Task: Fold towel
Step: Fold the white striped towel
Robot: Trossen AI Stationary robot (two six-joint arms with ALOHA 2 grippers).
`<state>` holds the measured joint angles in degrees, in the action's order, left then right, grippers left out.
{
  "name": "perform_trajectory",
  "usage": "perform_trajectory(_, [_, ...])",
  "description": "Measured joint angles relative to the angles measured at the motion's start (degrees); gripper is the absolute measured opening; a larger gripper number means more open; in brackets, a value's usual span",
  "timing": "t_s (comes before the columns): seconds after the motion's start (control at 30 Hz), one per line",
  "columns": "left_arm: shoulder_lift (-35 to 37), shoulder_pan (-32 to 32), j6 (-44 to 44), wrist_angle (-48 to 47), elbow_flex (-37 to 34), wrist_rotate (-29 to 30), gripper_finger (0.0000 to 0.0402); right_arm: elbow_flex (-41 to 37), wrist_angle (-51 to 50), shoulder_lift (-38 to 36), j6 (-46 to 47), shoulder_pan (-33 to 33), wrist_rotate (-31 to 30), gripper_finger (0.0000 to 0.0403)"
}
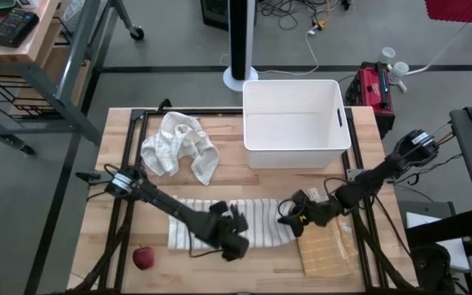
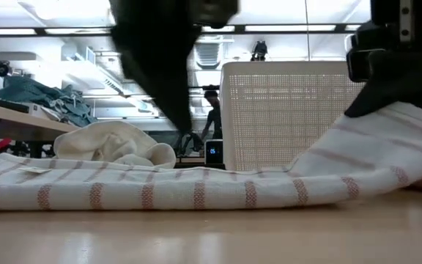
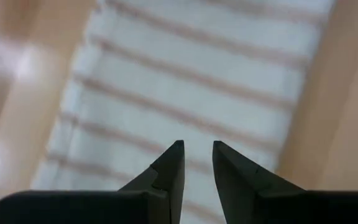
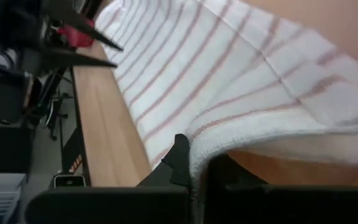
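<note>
A white towel with thin red stripes (image 1: pixel 260 220) lies stretched left to right along the table's near half. It also shows in the low view (image 2: pixel 160 192) and the left wrist view (image 3: pixel 197 81). My left gripper (image 3: pixel 197 148) hangs open above the towel's middle (image 1: pixel 236 236), pointing steeply down, with nothing between its fingers. My right gripper (image 1: pixel 288 216) is at the towel's right end, shut on it (image 4: pixel 197 158). That end is raised in the low view (image 2: pixel 387 139). My right gripper pinches the edge of the towel's right end (image 4: pixel 194 140) between its two fingers. It comes from the table's right, slanting down. That end is lifted off the table and curves up to the fingers; the rest of the towel (image 4: pixel 166 68) lies flat on the wood.
A white plastic bin (image 1: pixel 297 123) stands at the far middle-right. A crumpled white cloth (image 1: pixel 179 147) lies at the far left. Near the front edge sit a red apple (image 1: pixel 143 258) and a tan waffle-textured cloth (image 1: pixel 326 250).
</note>
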<state>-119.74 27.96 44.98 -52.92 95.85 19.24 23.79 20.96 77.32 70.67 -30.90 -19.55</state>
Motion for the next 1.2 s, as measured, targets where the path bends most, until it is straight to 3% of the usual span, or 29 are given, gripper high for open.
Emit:
perform_trajectory(0.1, [0.1, 1.7, 3.5, -2.9, 0.0, -1.0, 0.0075, 2.5, -1.1, 0.0, -3.2, 1.1, 0.1, 0.0])
perform_trajectory(0.37, [0.1, 3.6, 8.8, -6.6, -0.1, -2.7, 0.0075, 12.1, -16.4, 0.1, -13.5, 2.3, -1.6, 0.0])
perform_trajectory(0.53, [0.1, 3.8, 9.7, -7.9, -2.0, -5.1, 0.0075, 15.1, -17.8, 0.5, -19.4, 2.3, -3.0, 0.0])
perform_trajectory(0.87, [0.2, 3.4, 13.1, -3.0, -9.9, -8.0, 0.0075, 16.2, -17.8, 0.5, -23.7, 2.3, -3.1, 0.0])
perform_trajectory(1.2, [0.4, 1.7, 12.7, 9.0, -12.4, -5.8, 0.0075, 16.3, -15.2, 0.5, -25.1, 2.4, -3.0, 0.0])
